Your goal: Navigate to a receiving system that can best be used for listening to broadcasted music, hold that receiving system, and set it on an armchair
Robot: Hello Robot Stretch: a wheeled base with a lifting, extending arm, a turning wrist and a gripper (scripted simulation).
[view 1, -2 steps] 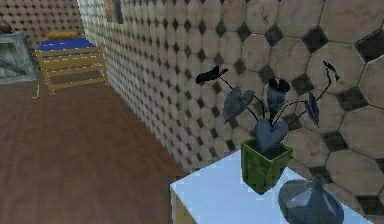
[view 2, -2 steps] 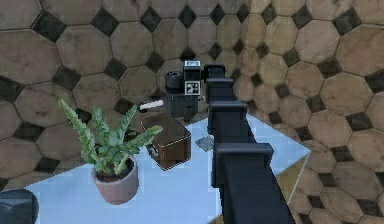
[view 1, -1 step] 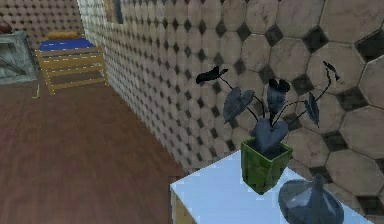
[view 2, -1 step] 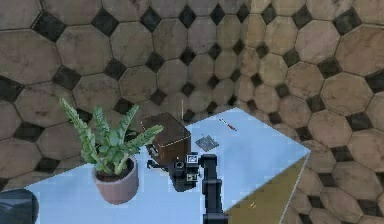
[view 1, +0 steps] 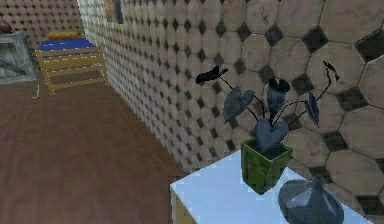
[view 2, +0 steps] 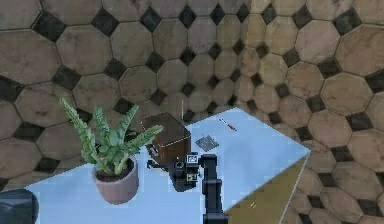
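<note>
Radio (view 2: pixel 168 140), a brown box on the bench (view 2: pixel 255 150), with the tool (view 2: pixel 181 176) near it: the grasp step appears in hand. The tool's state, and whether it holds anything, cannot be told; next comes a clean lift.

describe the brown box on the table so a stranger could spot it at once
Find the pale blue table against the octagon-tiled wall. Near its middle, right of the leafy plant in a pink pot, stands a brown box. It alone is brown and square-edged.

The wall (view 2: pixel 300 60) is faced with rough, stone-like octagonal tiles. The tabletop (view 2: pixel 255 150) at lower centre is finished smooth and matt. The brown box (view 2: pixel 170 140) looks like matt wood; the floor (view 1: pixel 70 150) is laid in dark wood.
</note>
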